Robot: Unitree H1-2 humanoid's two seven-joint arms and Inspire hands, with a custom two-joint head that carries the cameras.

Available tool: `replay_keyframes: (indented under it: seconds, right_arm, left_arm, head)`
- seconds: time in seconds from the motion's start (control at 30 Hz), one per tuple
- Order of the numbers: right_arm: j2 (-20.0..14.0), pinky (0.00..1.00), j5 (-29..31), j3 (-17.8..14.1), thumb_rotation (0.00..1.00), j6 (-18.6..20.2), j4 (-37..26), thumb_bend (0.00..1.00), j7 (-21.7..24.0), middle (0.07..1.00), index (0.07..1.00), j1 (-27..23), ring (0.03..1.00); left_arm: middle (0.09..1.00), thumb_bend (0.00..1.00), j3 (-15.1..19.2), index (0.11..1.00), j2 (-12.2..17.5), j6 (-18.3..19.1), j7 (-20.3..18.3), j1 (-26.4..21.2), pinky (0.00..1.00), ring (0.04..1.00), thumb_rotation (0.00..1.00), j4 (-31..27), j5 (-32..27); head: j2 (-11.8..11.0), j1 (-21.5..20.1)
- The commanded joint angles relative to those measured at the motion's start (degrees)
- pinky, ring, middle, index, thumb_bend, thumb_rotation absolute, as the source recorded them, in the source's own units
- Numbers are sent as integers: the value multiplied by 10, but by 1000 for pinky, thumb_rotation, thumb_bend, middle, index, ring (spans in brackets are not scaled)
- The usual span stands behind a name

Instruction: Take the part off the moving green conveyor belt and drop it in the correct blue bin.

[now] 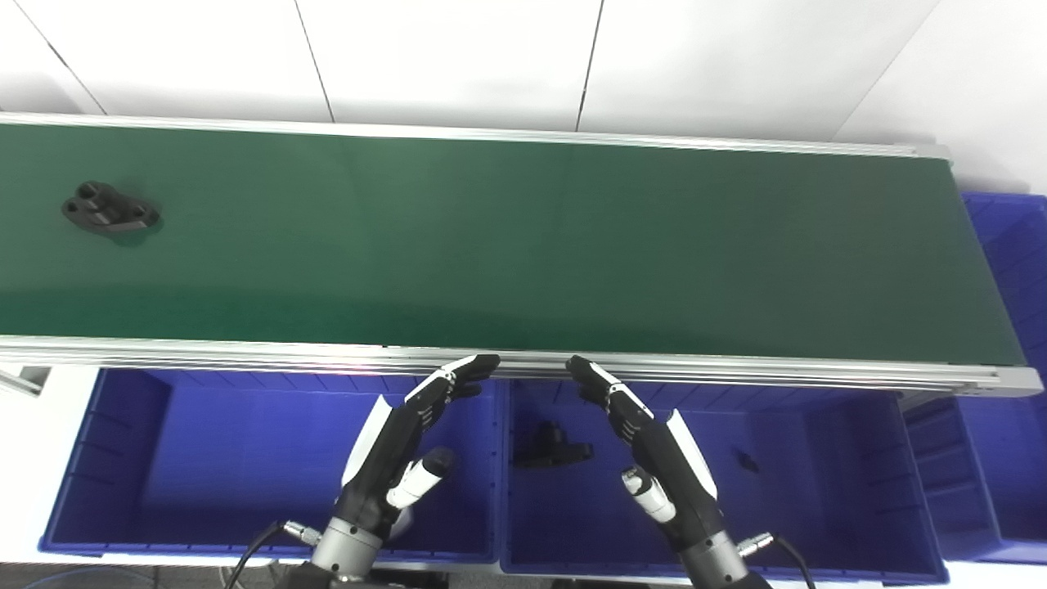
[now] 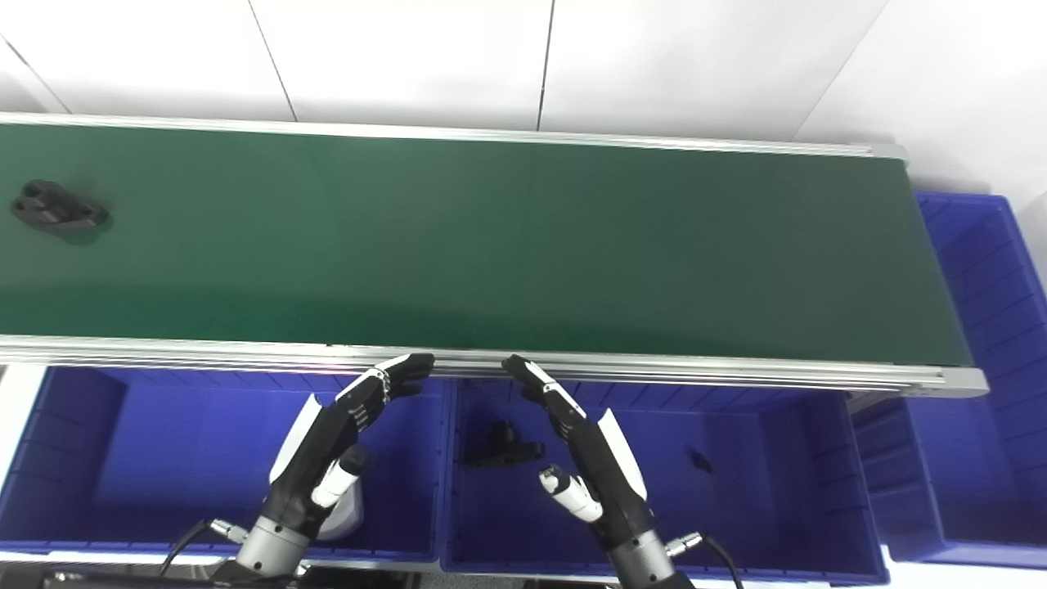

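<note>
One black part point(image 1: 110, 209) rides the green belt point(image 1: 523, 245), three blue bins point(image 1: 123, 458) below white wall, left hand point(image 1: 401, 446) and right hand point(image 1: 654, 446) spread empty.

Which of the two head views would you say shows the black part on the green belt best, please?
The left eye view: the black part lies whole, well inside the frame on the green belt. In the right eye view it sits almost at the left edge, though whole.

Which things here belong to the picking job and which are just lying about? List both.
Job:
part on the belt's far left
belt
left bin
middle bin
left hand, open
right hand, open

Lying about:
black piece already in the middle bin
small dark bit in the same bin
right-end bin
white wall
</note>
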Motion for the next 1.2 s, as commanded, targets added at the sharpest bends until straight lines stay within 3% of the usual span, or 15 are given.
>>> replay_keyframes:
  seconds: [0.0,0.87,1.17]
  right_arm:
    - [5,898,3,-2,1000,-32,-10,871,3,934,886,3,928]
    - [12,904,8,-12,989,-32,-6,859,14,931,879,7,929]
    - [13,866,-3,-4,988,-32,39,871,-1,923,872,-13,916]
  left_arm:
    - [842,814,2,809,3,-22,-4,3,814,850,998,-8,-4]
    - [848,815,7,814,3,-22,-10,6,829,860,1000,-8,-3]
    - [840,815,8,803,-4,-22,-10,-9,807,849,997,34,-12]
  head:
    - [1,0]
    - [-4,-4]
    - [-56,-16]
